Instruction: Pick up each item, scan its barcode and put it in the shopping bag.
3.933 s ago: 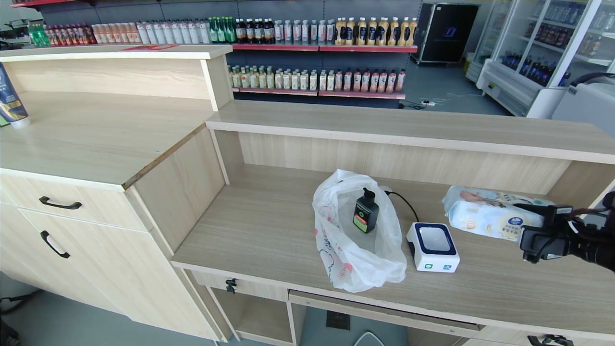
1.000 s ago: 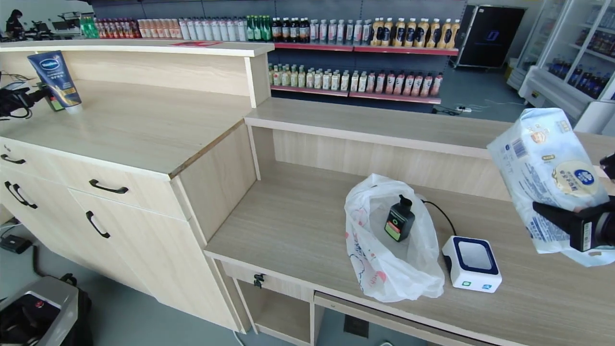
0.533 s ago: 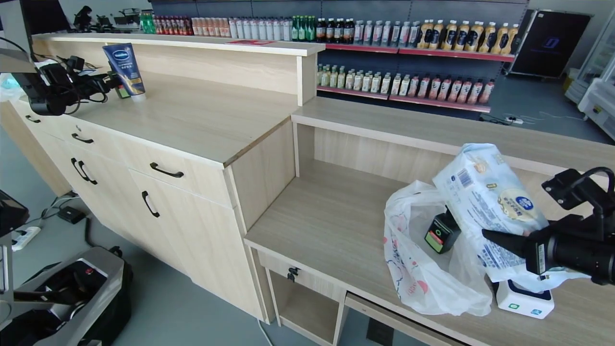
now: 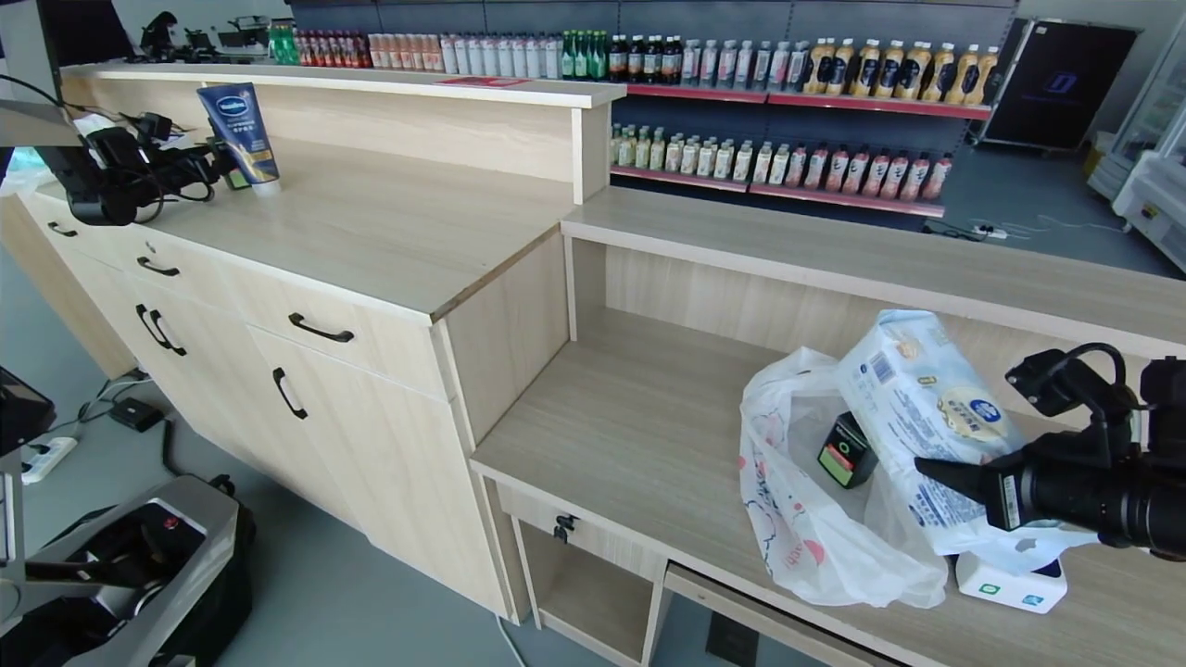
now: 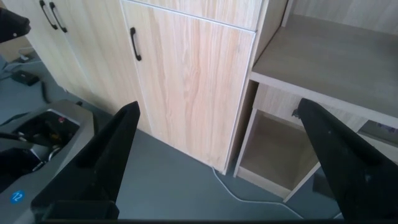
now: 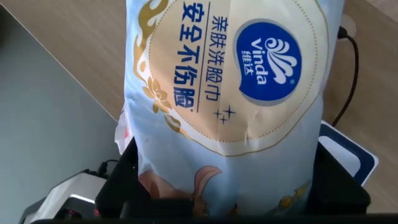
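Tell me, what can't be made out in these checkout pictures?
Scanner: head view, mostly covered by the wipes pack held in the right gripper.
Pump bottle in the shopping bag: head view, its top is behind the pack.
Left gripper: head view, out of the frame.
Shelf bottles: head view, labels too small to read.

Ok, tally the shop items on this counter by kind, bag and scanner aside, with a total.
1 wipes pack, in the right tool
1 black pump bottle, in the shopping bag
1 blue tube, upright on the upper counter
Total: 3
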